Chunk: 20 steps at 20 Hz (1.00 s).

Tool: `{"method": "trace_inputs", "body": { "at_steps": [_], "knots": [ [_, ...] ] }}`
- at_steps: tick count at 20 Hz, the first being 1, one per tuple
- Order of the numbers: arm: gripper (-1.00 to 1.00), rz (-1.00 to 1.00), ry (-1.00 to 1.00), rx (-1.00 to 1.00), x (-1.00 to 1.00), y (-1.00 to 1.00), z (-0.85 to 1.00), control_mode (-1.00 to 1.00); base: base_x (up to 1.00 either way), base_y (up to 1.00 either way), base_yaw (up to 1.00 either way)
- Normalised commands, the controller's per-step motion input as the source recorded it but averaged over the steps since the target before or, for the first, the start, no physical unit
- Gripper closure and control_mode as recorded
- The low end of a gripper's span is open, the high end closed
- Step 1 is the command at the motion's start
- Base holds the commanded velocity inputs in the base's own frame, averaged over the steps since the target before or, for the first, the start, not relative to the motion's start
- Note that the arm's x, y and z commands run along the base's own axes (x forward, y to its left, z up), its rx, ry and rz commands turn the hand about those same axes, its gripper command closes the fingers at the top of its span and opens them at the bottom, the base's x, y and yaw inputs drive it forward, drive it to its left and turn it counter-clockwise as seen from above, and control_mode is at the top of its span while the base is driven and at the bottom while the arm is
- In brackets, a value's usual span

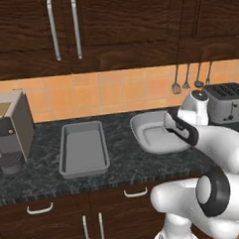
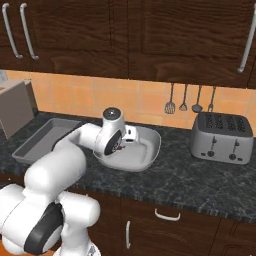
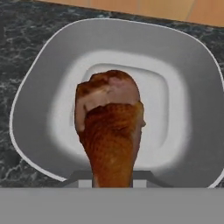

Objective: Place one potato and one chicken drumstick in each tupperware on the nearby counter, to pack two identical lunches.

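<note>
An orange-brown chicken drumstick (image 3: 109,131) hangs in my gripper (image 3: 112,179), which is shut on its thin end, plump end pointing away. Directly beneath it lies the white rounded-oval tupperware (image 3: 183,87), which holds nothing. In the base views my hand (image 2: 128,134) hovers over that dish (image 1: 149,135) on the dark stone counter (image 1: 124,166). Left of the dish sits the grey rectangular tupperware (image 1: 83,148), with nothing in it. The potato is out of view.
A grey coffee machine (image 1: 10,129) stands at the counter's left end. A silver toaster (image 2: 220,137) sits to the right of the dish. Several utensils (image 2: 190,102) hang on the tiled wall, and dark cabinets run above.
</note>
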Motion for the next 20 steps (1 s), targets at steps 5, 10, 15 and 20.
{"method": "trace_inputs", "body": {
  "at_steps": [5, 10, 15, 20],
  "knots": [
    [1.0, 0.0, -0.03, 0.0, 0.25, -0.23, -0.59, -1.0, 0.0, 0.0, 0.0],
    [1.0, 0.0, 0.0, 0.0, 0.48, -0.15, -0.38, -1.0, 0.0, 0.0, 0.0],
    [1.0, 0.0, 0.0, 0.0, 0.59, -0.18, -0.24, -1.0, 0.0, 0.0, 0.0],
    [1.0, 0.0, 0.0, 0.0, 0.5, -0.17, -0.31, -1.0, 0.0, 0.0, 0.0]
  ]
}}
